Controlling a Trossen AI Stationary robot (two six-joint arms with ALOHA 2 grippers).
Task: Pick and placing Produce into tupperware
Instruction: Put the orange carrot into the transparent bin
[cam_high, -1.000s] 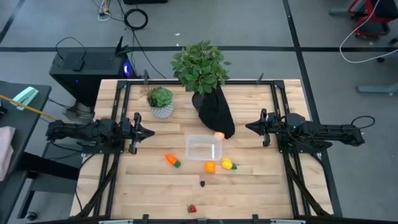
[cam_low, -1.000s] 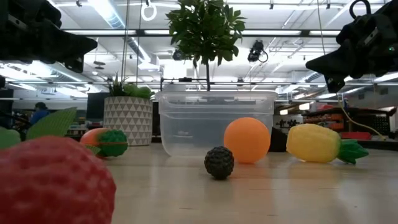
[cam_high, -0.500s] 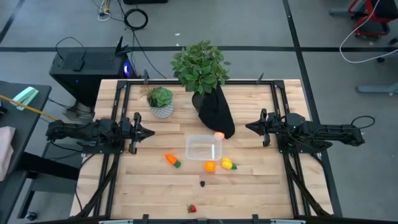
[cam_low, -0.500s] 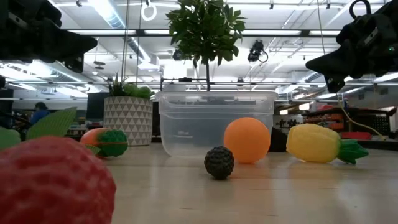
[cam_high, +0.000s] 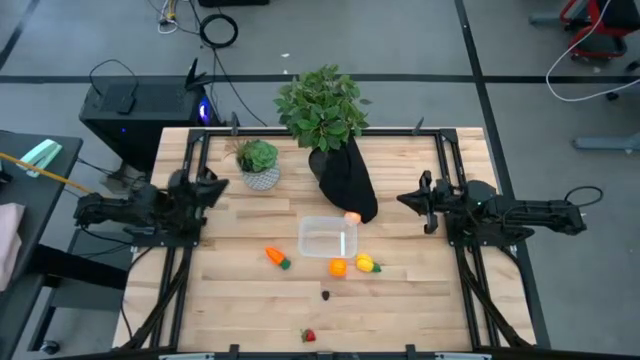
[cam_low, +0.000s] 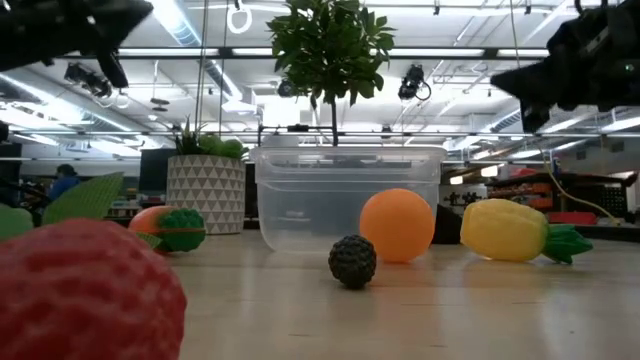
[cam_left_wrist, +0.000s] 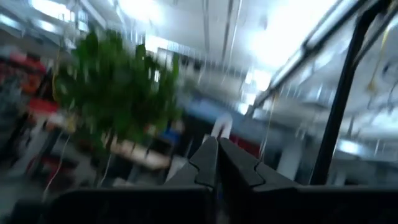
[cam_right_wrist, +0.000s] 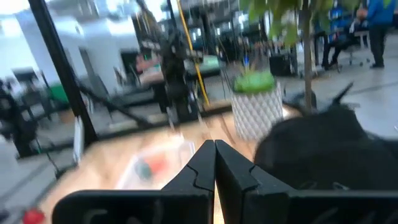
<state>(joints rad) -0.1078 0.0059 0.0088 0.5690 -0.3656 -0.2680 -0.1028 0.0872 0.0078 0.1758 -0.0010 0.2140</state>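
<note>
The clear tupperware (cam_high: 327, 239) (cam_low: 348, 198) stands open at mid-table. Around it on the wood lie the carrot (cam_high: 275, 257) (cam_low: 165, 228), the orange (cam_high: 338, 267) (cam_low: 397, 225), the yellow piece (cam_high: 366, 264) (cam_low: 510, 230), the tiny dark piece (cam_high: 326, 294) (cam_low: 352, 261) and the strawberry (cam_high: 309, 336) at the near edge. The peach-coloured ball (cam_high: 352, 216) rests against the tupperware's far right corner. My left gripper (cam_high: 222, 183) (cam_left_wrist: 216, 146) hangs shut by the left rail, tipped upward. My right gripper (cam_high: 400, 199) (cam_right_wrist: 214, 146) hangs shut to the right, pointing at the tupperware.
A small plant in a white patterned pot (cam_high: 260, 165) and a big leafy plant (cam_high: 322, 105) in a black wrap (cam_high: 347, 180) stand on the far half. Black frame rails (cam_high: 190, 190) run along both sides. The orange, the tiny dark piece and the strawberry lie between the tupperware and the near edge.
My left gripper has swung up and back toward the table's far left corner and tipped upward. My right gripper has risen a little. Both have stayed shut. The produce and the tupperware have kept still.
</note>
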